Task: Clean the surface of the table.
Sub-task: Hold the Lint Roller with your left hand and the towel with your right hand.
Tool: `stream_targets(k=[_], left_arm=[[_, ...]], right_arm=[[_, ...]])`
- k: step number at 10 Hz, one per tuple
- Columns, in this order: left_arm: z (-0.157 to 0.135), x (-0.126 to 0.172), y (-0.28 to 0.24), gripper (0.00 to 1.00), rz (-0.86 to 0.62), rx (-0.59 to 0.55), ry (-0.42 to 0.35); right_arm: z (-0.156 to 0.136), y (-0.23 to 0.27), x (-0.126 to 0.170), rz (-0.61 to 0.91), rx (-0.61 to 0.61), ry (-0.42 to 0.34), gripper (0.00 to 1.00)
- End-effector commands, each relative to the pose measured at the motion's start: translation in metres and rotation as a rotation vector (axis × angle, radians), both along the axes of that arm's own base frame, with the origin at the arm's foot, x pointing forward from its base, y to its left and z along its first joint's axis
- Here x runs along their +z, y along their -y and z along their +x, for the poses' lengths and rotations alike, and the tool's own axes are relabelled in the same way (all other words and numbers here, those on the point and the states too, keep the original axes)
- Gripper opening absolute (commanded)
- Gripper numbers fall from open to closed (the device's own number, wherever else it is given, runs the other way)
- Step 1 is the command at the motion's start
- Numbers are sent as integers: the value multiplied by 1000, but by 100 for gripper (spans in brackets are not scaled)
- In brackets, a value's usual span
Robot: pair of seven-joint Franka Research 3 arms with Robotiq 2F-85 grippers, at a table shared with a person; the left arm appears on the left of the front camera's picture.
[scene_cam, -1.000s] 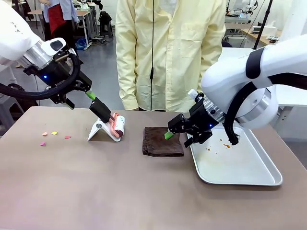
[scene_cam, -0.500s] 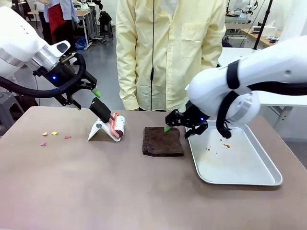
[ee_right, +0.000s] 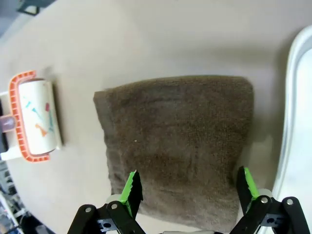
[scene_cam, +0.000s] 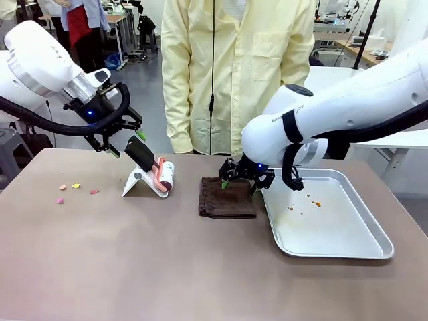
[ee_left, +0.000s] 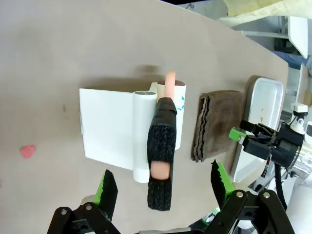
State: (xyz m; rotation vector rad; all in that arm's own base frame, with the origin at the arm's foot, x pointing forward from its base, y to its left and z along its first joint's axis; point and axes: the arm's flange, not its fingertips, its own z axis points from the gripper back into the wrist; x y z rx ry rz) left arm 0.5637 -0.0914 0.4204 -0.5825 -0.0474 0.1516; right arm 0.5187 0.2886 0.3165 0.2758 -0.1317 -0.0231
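Currently, table (scene_cam: 134,267): matte, smooth brown-taupe top, rectangular w/ rounded far corners. Its long axis runs L–R across the front view, btwn robot and person.

Tray (scene_cam: 374,251): silver metal, shallow, rounded rim, on table's right part. It holds a few orange-brown crumbs (scene_cam: 314,202) near its far end.

Cloth (scene_cam: 227,197): dark brown, terry-like, folded square, flat just left of tray.

Roller (scene_cam: 164,175): white printed roll in orange frame, black fuzzy handle, propped on white folded stand (scene_cam: 137,182) left of cloth.

Pink and yellow scraps (scene_cam: 73,187) lie on table's left part.

L gripper (scene_cam: 125,142): jaws wide apart, empty, above roller handle.

R gripper (scene_cam: 241,182): jaws wide apart, empty, low over cloth; contact cannot be told.
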Motion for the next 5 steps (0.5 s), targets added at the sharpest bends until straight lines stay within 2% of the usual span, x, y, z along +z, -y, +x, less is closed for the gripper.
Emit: stream_targets(k=[1, 5], left_arm=[[7, 3, 4, 100, -3, -15, -24], [14, -3, 4, 100, -12, -35, -39]], right_arm=[[10, -31, 3, -99, -35, -18, 100], [13, -42, -8, -215, -127, -24, 100]])
